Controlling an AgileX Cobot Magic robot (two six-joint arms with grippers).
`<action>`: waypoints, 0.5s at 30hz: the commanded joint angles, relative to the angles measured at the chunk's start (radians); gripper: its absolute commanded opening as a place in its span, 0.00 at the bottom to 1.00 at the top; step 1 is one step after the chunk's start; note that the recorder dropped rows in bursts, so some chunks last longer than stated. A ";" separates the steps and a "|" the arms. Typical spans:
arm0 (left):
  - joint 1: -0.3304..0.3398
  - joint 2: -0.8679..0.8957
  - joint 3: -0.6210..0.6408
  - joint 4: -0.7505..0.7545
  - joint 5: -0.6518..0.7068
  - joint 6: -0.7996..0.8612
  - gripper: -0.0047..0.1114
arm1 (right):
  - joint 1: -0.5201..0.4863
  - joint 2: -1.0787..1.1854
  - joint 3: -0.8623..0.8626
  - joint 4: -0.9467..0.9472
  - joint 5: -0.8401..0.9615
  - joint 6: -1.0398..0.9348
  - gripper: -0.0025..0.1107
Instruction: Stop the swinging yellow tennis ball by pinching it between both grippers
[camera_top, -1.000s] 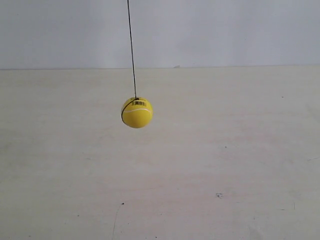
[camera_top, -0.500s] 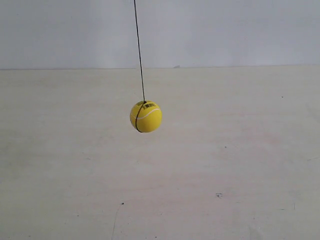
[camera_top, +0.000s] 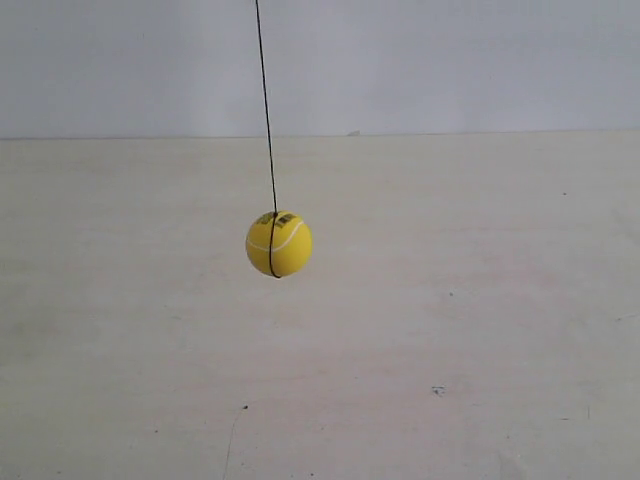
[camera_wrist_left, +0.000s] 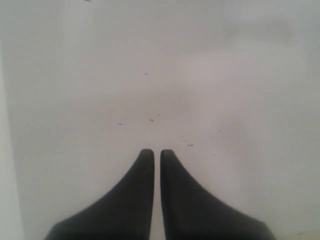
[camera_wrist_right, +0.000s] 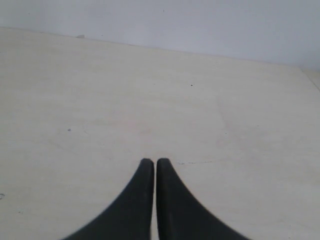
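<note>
The yellow tennis ball (camera_top: 279, 244) hangs on a thin dark string (camera_top: 266, 110) above the pale table, left of centre in the exterior view. Neither arm shows in that view. In the left wrist view my left gripper (camera_wrist_left: 157, 152) is shut, its black tapered jaws nearly touching, with only bare wall beyond. My right gripper (camera_wrist_right: 152, 161) is likewise shut over bare table in the right wrist view. The ball appears in neither wrist view.
A pale, lightly speckled tabletop (camera_top: 450, 330) runs back to a plain light wall (camera_top: 450, 60). The right wrist view shows the table's far edge meeting the wall (camera_wrist_right: 200, 25).
The ball swung right and lower, then back left and lower still, turning slightly on its string. No arm has entered the exterior view.
</note>
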 joint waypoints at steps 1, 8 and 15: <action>0.015 -0.004 0.160 -0.142 -0.168 0.117 0.08 | 0.002 -0.005 0.000 -0.003 -0.004 -0.006 0.02; 0.066 -0.004 0.407 -0.142 -0.208 0.026 0.08 | 0.002 -0.005 0.000 -0.003 -0.004 -0.006 0.02; 0.088 -0.004 0.542 -0.142 -0.104 0.014 0.08 | 0.002 -0.005 0.000 -0.003 -0.004 -0.006 0.02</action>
